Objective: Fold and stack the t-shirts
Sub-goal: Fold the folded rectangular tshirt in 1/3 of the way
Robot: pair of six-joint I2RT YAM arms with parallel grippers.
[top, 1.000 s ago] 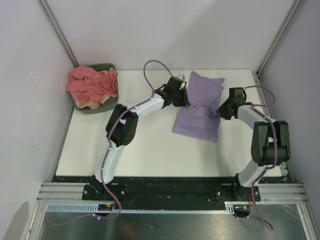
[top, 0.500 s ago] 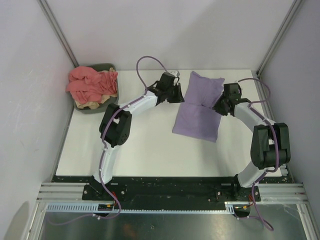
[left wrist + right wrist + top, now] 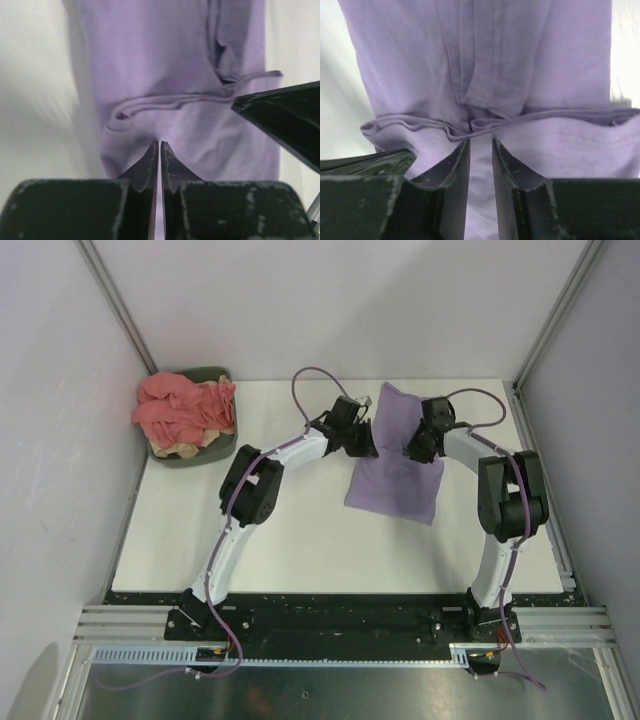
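A lavender t-shirt (image 3: 395, 485) lies folded into a long strip on the white table (image 3: 290, 530), its upper part lying fairly flat. My left gripper (image 3: 368, 440) sits at the shirt's left edge, jaws shut to a hairline slit (image 3: 160, 144) over the lavender cloth (image 3: 165, 60). My right gripper (image 3: 410, 448) is over the shirt's middle, close to the left one. Its jaws (image 3: 481, 141) are closed to a narrow gap with lavender cloth (image 3: 490, 60) between them, just short of a rolled fold. Salmon-pink t-shirts (image 3: 185, 408) and a tan one (image 3: 180, 448) are piled in the bin.
The dark grey-green bin (image 3: 222, 445) stands at the table's back left corner. Grey walls enclose the table on three sides. In the left wrist view the right gripper's dark finger (image 3: 285, 115) reaches in from the right.
The right gripper has moved left from the shirt's right edge to its middle, and it now covers the shirt's upper right part. The left gripper backed off slightly, then returned.
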